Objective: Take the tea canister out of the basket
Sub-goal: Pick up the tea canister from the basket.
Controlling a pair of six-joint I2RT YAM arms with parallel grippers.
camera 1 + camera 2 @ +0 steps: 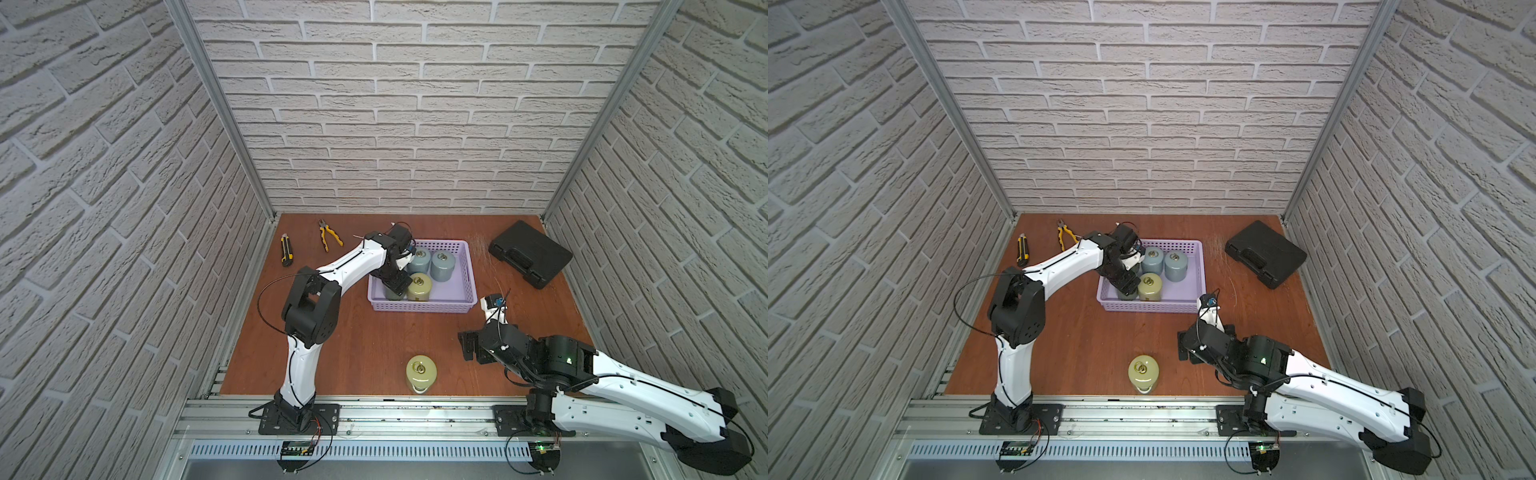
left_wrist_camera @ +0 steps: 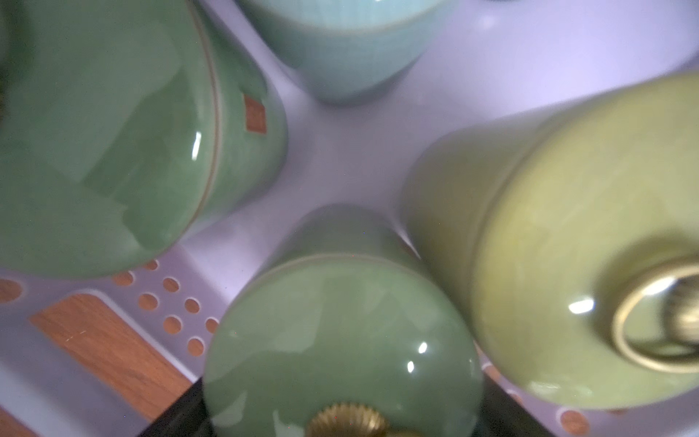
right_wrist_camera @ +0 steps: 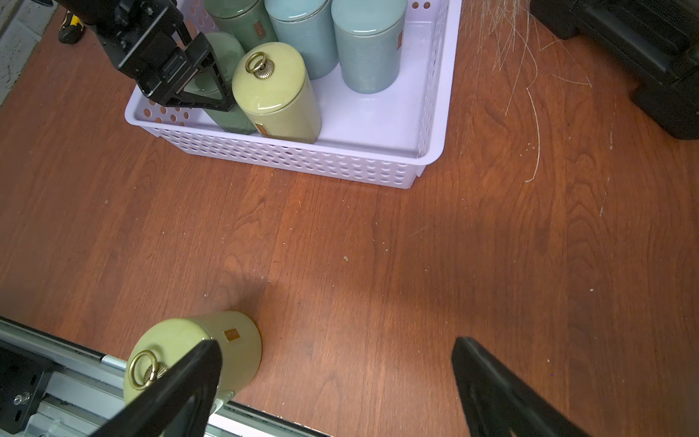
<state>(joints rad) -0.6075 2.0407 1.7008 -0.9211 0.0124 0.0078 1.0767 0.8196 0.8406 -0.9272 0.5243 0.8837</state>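
Observation:
The lavender basket holds several upright tea canisters. A dark green canister stands in its front left corner, mostly hidden in both top views. My left gripper reaches down into the basket with its jaws wide on either side of that canister's lid. They do not press on it yet. My right gripper hangs open and empty over bare table, right of the basket's front.
In the basket are also a yellow-green canister, two blue ones and another green one. A yellow-green canister stands near the table's front edge. At the back lie a black case, pliers and a utility knife.

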